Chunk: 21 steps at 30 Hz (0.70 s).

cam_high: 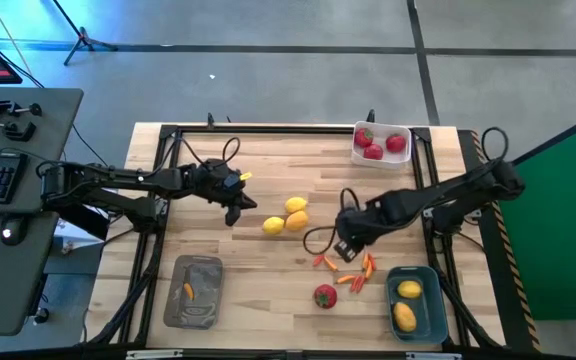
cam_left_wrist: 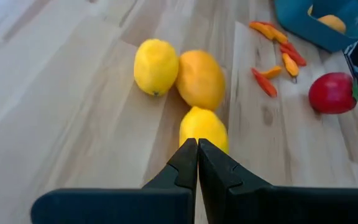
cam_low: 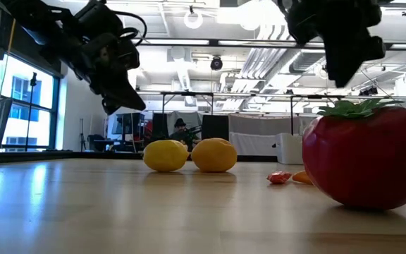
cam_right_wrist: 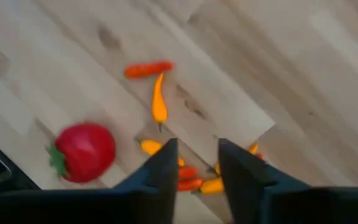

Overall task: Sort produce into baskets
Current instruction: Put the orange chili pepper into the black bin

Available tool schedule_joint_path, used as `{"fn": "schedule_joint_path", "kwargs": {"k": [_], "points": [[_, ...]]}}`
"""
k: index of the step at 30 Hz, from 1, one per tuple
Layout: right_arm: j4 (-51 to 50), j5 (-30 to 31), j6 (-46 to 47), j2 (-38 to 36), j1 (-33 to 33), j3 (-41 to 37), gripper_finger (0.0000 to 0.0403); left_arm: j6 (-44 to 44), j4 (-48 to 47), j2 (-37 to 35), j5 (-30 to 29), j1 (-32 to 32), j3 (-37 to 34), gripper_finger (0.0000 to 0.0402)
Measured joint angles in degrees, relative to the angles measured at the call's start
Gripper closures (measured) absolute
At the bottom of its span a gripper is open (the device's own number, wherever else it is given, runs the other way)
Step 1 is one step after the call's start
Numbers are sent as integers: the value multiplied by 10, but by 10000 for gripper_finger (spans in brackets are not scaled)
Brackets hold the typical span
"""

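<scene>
Three yellow-orange lemons lie together mid-table. My left gripper hovers shut just left of them, above the wood; in its wrist view the shut tips point at the nearest lemon. My right gripper stands open above several thin orange-red peppers, pointing steeply down, with nothing between its fingers. A red fruit with a green top rests on the table near the front. In the low view, left gripper and right gripper both hang clear of the table.
A white basket at the far right holds three red fruits. A blue basket at the near right holds two lemons. A flat grey tray at the near left holds one orange pepper. Black frame rails run along the table's edges.
</scene>
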Motion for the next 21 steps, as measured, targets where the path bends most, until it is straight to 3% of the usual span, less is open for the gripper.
{"fn": "schedule_joint_path", "kwargs": {"k": [4,7,10,16,21], "points": [[0,-39,-47,38,-1,0,214,4,-6,0,-1,-15,0,402],[19,-33,-154,67,-11,0,193,40,1,0,-49,-31,0,402],[54,-18,-299,103,-34,0,192,59,2,0,-109,-44,0,401],[178,-59,-577,169,-71,0,201,111,-2,0,-128,-71,0,401],[217,-81,-715,199,-72,0,203,110,10,0,-175,-86,0,402]]}}
